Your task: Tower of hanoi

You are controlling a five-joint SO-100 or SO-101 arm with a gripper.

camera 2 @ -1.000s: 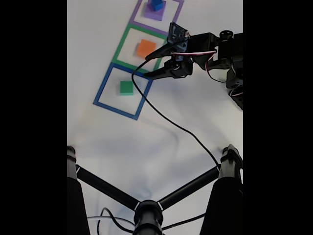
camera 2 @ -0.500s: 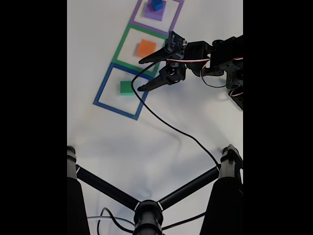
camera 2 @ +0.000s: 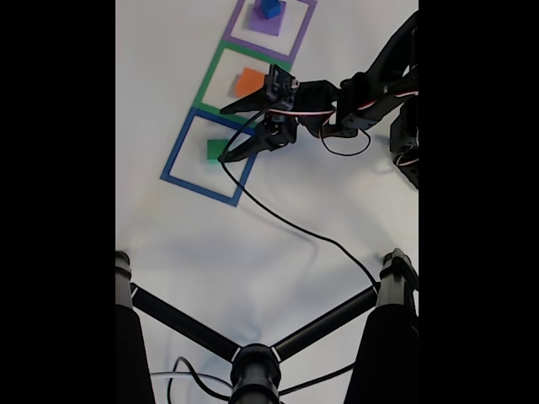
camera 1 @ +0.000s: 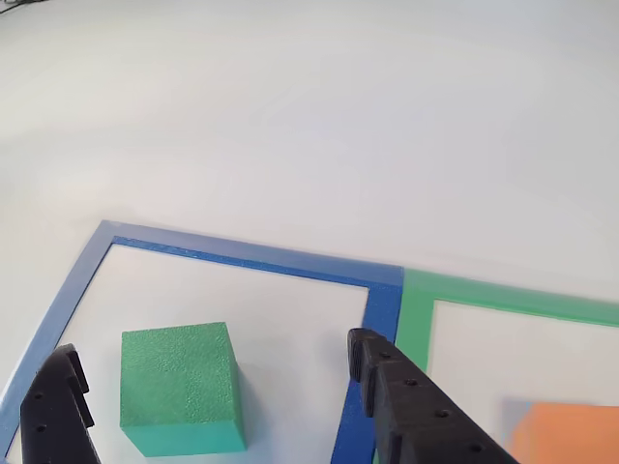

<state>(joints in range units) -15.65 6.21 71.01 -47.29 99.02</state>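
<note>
Jaws of the gripper point(camera 1: 218, 382) stand wide, straddling the green foam block point(camera 1: 179, 389) in the blue tape square point(camera 1: 251, 256), untouched; judged the approach-to-grasp step, needing further descent, then closure on its sides.

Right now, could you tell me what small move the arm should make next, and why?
Probably ease the gripper a little further forward and down, then close. Its jaws are open with the green block between the fingertips, but gaps show on both sides and the block sits on the table inside the blue tape square, not yet gripped.
</note>
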